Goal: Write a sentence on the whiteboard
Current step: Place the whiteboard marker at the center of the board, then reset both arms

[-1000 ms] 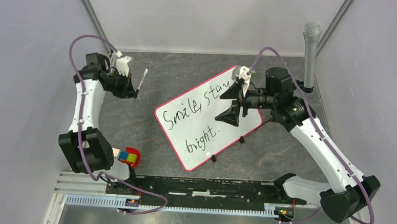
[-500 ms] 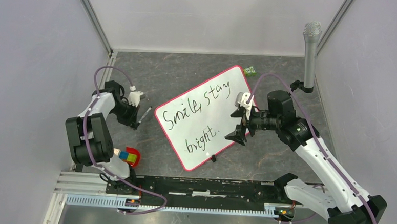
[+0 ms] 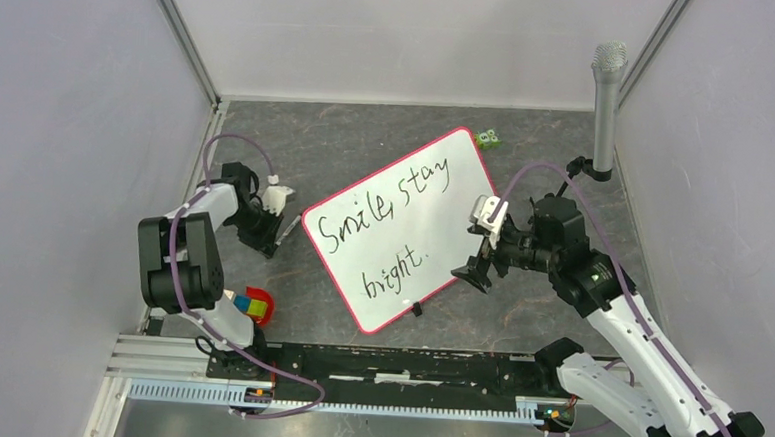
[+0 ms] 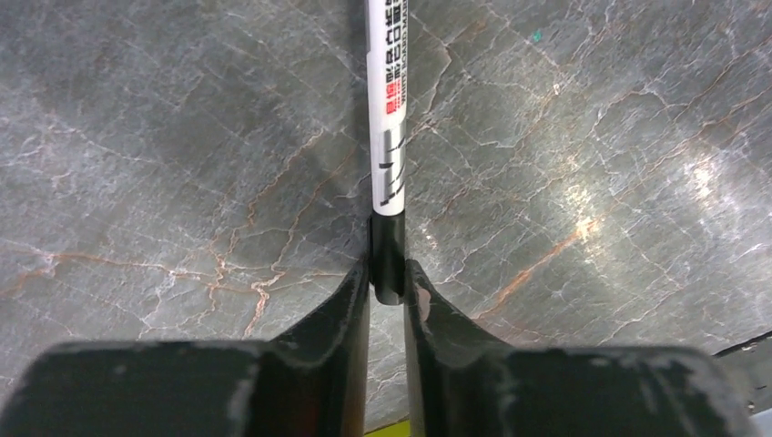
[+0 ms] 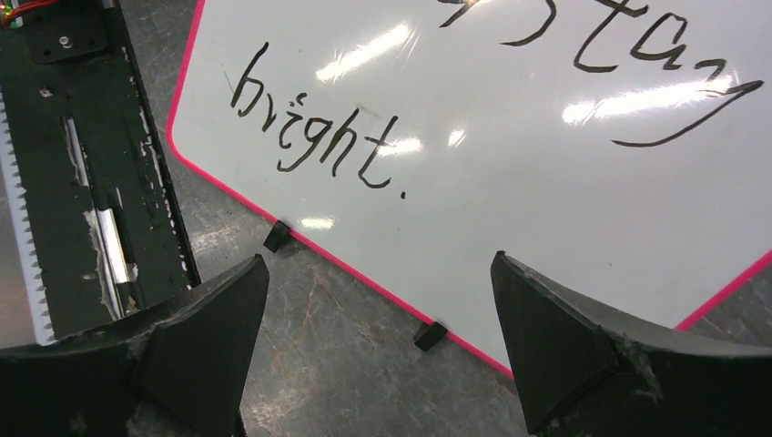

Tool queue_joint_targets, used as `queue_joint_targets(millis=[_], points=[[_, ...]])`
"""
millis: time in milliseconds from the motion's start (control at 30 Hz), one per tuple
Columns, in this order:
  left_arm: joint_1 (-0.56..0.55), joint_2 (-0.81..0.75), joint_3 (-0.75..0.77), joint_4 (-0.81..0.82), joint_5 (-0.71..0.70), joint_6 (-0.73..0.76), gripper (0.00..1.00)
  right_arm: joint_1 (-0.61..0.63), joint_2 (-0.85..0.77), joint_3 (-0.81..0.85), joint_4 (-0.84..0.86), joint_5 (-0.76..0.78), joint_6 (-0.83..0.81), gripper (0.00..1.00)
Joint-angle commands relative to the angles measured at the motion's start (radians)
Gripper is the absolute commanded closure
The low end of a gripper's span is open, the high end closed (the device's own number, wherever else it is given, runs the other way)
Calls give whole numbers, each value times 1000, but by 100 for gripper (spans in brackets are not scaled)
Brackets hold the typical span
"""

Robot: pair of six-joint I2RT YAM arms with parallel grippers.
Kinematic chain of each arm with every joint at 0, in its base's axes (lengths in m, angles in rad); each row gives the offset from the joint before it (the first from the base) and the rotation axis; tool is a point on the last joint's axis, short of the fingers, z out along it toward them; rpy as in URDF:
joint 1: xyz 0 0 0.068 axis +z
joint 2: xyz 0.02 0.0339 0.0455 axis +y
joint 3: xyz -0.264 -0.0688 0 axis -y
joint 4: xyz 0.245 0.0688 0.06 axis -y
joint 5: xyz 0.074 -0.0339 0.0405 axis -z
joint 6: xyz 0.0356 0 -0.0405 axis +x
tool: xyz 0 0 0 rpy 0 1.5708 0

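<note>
The whiteboard (image 3: 403, 229) lies tilted on the dark marble table, its red-pink frame around it. The sentence (image 3: 384, 213) "Smile, stay bright." runs across it in black script; "bright." (image 5: 314, 137) shows in the right wrist view. My left gripper (image 3: 268, 238) is low by the table, left of the board. Its fingertips (image 4: 357, 282) press both sides of the black end of a white marker (image 4: 387, 109), which points away along the table. My right gripper (image 3: 476, 251) hangs wide open and empty over the board's near right edge (image 5: 378, 258).
A grey microphone (image 3: 606, 100) stands upright at the back right. A small green object (image 3: 487, 139) sits beyond the board's far corner. A red dish with a coloured cube (image 3: 254, 307) is near the left arm's base. A black rail (image 3: 396, 364) runs along the front edge.
My left arm has drawn back and come down, bringing the marker low beside the board's left edge. My right gripper has pulled back off the board toward its near right edge, still open.
</note>
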State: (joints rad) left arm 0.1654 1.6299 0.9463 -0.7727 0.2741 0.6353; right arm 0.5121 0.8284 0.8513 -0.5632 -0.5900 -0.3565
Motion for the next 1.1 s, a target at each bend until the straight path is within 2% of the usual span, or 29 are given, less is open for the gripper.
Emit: queue_joint_targets(millis=[0, 100, 300, 467, 533, 667, 767, 900, 1067], points=[[-16, -18, -34, 38, -22, 34, 71, -5, -34, 3, 9, 65, -5, 2], [-17, -60, -12, -10, 2, 33, 59, -15, -44, 3, 6, 73, -4, 2], [-11, -191, 90, -120, -8, 25, 29, -62, -83, 9, -4, 145, 14, 2], [-1, -237, 237, -221, -2, 3, 15, -140, -184, -38, 10, 150, 29, 2], [-1, -251, 323, -267, 22, -15, 1, -176, -231, -71, 24, 153, 43, 2], [-16, -264, 509, -365, 66, -45, 0, -234, -319, -111, 42, 210, 66, 2], [-83, -305, 591, -402, 15, -47, 0, -272, -368, -115, 33, 256, 86, 2], [-300, -409, 560, -360, -173, -133, 0, -303, -435, -116, 10, 285, 86, 2], [-514, -572, 447, -329, -261, -220, 0, -325, -497, -119, -14, 326, 65, 2]])
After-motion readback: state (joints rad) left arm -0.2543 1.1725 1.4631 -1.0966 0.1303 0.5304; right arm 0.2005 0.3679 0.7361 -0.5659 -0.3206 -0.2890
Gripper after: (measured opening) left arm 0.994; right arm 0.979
